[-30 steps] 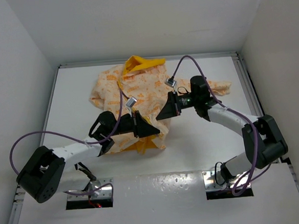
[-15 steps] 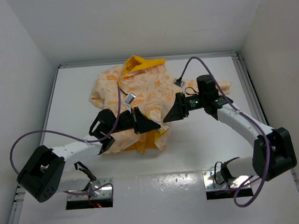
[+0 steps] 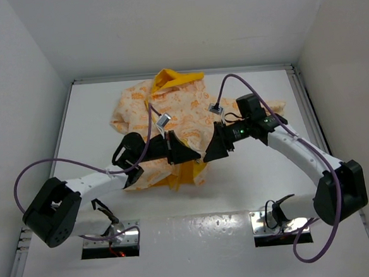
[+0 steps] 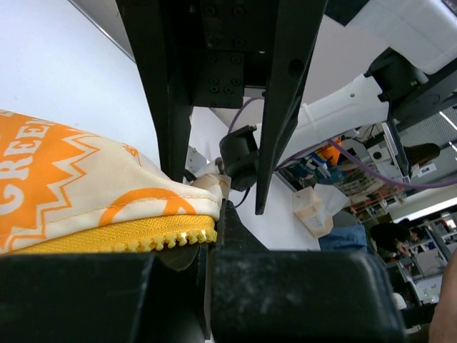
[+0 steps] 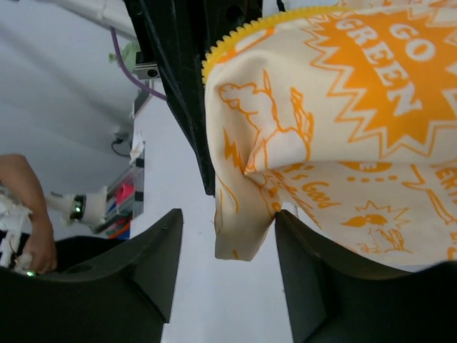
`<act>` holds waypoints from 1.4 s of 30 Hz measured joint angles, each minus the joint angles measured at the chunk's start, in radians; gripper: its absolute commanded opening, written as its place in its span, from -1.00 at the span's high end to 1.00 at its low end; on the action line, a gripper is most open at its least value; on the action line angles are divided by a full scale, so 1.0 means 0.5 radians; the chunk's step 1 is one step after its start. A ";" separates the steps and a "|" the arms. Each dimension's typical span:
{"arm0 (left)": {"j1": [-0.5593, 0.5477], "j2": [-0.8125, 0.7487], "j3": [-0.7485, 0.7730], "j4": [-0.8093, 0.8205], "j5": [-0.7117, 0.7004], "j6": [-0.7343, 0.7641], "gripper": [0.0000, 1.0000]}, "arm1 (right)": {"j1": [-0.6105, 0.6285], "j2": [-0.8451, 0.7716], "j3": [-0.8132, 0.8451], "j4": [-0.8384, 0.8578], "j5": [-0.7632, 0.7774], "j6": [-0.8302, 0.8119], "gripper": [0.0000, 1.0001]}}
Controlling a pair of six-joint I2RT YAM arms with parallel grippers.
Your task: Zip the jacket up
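1 rumpled cream/orange jacket [image 3: 176, 107] w/ yellow zip [image 4: 114, 239]

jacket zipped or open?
Open. The left tool pinches a single bare yellow zipper edge of the jacket, no mating teeth meshed; yellow lining shows at the hem from above.

Bright, even white light comes from overhead, and the pale walls nearly wash out. Glare sheens the glossy near strip of the table [image 3: 197, 229], where shadows are faint and soft. Up close, the fingers [image 5: 107, 286] of the right gripper [image 5: 227, 214] loom dark and blurred, while the jacket [image 5: 343, 107] print stays crisp.
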 measured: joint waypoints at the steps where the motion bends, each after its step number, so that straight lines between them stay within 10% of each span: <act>1: -0.003 0.000 0.003 -0.003 0.004 0.005 1.00 | 0.008 0.013 0.023 -0.030 -0.005 -0.037 -0.02; 21: -0.038 0.058 0.064 -0.055 0.027 0.034 1.00 | 0.079 0.067 0.075 -0.217 -0.005 -0.305 0.28; 30: -0.050 0.071 0.077 -0.070 0.021 0.041 1.00 | 0.082 0.077 0.075 -0.188 -0.025 -0.290 0.91; 37: -0.031 0.068 0.092 -0.124 0.015 0.079 -0.99 | 0.085 0.076 0.074 -0.246 -0.005 -0.356 1.00; 42: 0.166 -0.048 0.178 -0.681 -0.057 0.349 -0.95 | 0.060 0.009 -0.064 -0.329 0.016 -0.413 1.00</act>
